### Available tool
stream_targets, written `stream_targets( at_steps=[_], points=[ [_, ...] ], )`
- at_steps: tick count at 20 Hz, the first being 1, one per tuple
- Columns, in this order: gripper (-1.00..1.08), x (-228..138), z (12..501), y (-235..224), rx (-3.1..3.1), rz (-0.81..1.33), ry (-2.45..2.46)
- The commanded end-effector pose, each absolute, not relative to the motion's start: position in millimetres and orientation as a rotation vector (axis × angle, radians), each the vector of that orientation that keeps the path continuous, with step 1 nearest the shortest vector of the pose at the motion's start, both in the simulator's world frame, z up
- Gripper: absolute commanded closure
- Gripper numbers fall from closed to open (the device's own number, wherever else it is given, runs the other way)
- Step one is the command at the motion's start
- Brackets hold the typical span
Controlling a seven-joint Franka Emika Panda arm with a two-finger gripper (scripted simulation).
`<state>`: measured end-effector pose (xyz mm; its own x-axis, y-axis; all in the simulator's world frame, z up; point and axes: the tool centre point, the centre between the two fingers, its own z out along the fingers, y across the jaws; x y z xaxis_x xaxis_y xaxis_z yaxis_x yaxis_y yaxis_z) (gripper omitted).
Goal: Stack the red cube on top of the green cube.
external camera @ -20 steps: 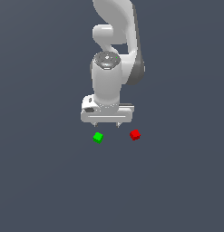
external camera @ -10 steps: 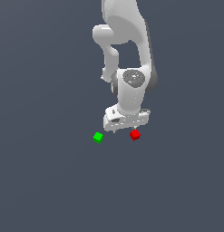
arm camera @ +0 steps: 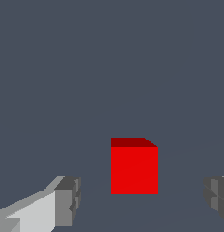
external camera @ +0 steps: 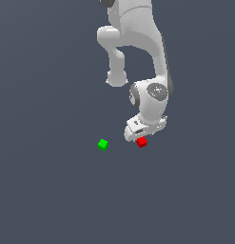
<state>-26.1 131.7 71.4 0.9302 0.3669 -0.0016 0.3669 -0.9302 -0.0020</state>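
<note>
Your gripper (arm camera: 138,199) still has some way to go down, with its fingers (arm camera: 68,199) spread wide, and nothing's clamped yet. It's hovering over the red cube (arm camera: 133,170), which sits on the floor below the fingertips, touching neither pad as far as I can tell. The green cube (external camera: 102,144) sits well apart, off toward the exterior view's left. So you're early on: nothing's stacked, and you've still got the descent, squeeze, lift, carry and drop to go.

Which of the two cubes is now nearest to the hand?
The red cube. It sits directly under the hand, between its open fingers in the wrist view. The green cube lies apart, toward the exterior view's left.
</note>
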Motion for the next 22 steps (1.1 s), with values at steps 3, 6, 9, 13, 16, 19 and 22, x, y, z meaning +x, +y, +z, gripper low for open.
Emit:
stream_targets(
  at_steps=[3,6,9,13,16,19,22],
  points=[
    [-0.92,-26,69,131,-3.085,0.001,-0.584],
    [-0.92,-26,60,131,-3.085,0.001,-0.586],
    [-0.92,-27,44,132,-3.085,0.001,-0.591],
    [-0.92,-27,27,132,-3.085,0.0,-0.594],
    [-0.92,-27,21,132,-3.085,0.0,-0.594],
    [1.08,-26,20,132,-3.085,0.0,-0.594],
    [1.08,-26,20,132,-3.085,0.0,-0.594]
  ],
)
